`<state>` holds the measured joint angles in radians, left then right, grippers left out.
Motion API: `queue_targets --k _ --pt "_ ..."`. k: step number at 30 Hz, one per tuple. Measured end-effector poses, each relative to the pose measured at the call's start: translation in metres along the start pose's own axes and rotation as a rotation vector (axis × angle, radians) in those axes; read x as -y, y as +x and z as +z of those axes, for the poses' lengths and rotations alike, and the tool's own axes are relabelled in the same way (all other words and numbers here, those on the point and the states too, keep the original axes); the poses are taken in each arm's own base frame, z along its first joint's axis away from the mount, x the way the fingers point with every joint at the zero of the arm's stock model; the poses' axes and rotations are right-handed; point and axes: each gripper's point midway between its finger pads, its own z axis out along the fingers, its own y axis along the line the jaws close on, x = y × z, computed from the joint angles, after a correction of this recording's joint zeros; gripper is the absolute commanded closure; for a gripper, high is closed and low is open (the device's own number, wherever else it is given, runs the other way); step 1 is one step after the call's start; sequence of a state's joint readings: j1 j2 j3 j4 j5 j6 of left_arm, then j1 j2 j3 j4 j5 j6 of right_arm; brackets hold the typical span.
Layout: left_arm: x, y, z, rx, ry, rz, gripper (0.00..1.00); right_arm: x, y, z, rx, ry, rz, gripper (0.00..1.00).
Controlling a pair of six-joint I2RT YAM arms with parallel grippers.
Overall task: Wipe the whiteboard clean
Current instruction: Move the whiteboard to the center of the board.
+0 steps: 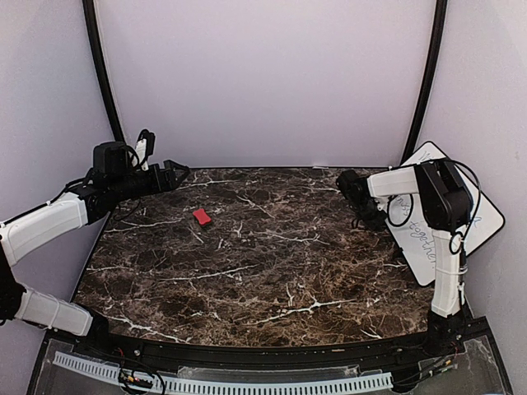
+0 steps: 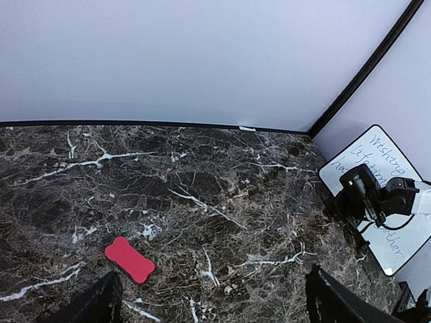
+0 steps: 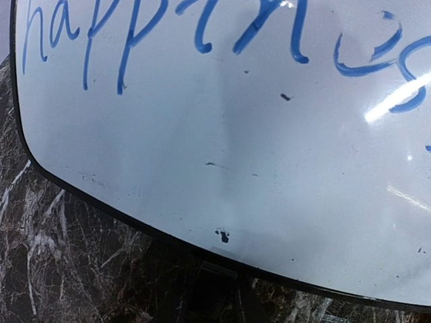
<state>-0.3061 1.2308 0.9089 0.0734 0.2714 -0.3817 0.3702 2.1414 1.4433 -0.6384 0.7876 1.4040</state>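
At right edge of the counter [image 1: 263,271], by the wall: whiteboard [image 1: 416,247], writing intact. Likely stiff, light, slick; best pinched at the thin rim. Left fingers [image 2: 101,303] spread wide; right fingers [image 1: 372,216] at that rim, closure unclear.

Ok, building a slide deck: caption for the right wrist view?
Right wrist close-up: whiteboard with blue handwriting, dark marble table beyond its black edge.

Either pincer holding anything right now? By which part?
Left pincer: open, holding nothing. Right pincer sits at the whiteboard edge, but its fingers aren't visible, so a grip can't be confirmed.
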Motion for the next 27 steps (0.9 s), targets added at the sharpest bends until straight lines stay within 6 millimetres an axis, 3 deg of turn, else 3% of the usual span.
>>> queue_targets --k 8,16,23,27 --pt "0.0 0.0 0.0 0.0 0.0 -0.002 0.07 -0.003 0.008 -0.007 0.017 -0.018 -0.043 0.85" --pt "0.0 0.0 0.0 0.0 0.0 -0.007 0.07 -0.029 0.035 -0.036 0.022 -0.126 -0.118 0.84" --pt "0.0 0.0 0.0 0.0 0.0 -0.008 0.06 -0.043 0.048 -0.056 0.02 -0.175 -0.131 0.64" --pt "0.0 0.0 0.0 0.0 -0.001 -0.008 0.06 -0.038 0.045 -0.054 0.022 -0.157 -0.108 0.57"
